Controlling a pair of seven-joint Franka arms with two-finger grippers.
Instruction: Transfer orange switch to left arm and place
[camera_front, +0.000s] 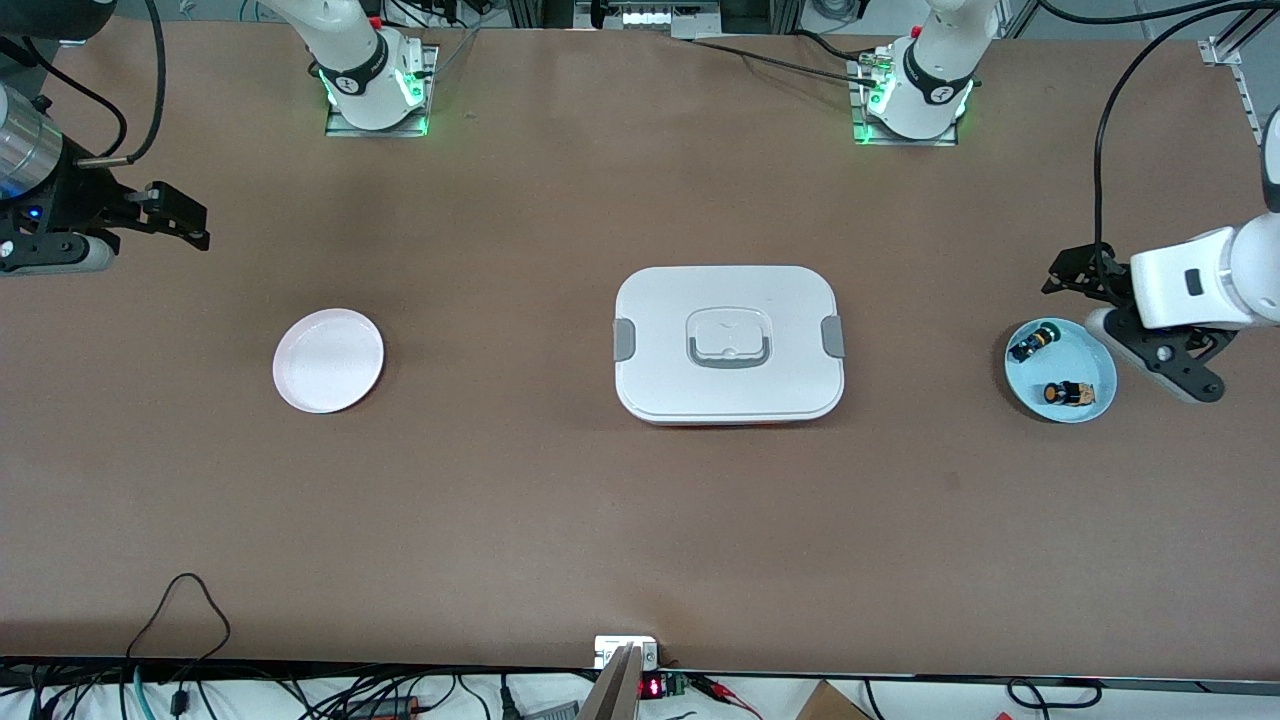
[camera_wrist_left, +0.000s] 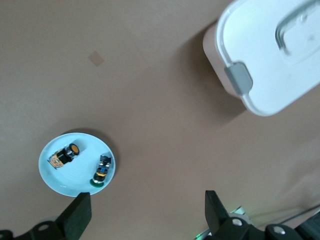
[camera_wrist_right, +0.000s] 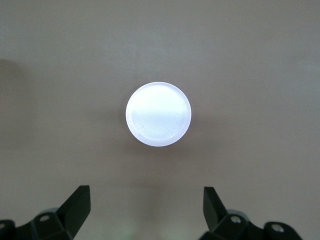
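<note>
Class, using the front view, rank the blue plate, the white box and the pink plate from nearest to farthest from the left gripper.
1. Blue plate, at the left arm's end of the table, right beside the open left gripper.
2. White box, in the middle of the table.
3. Pink plate, at the right arm's end.

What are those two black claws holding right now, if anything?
Nothing. The left gripper hangs open above the table near the light blue plate; the right gripper hangs open above the table near the white round plate.
</note>
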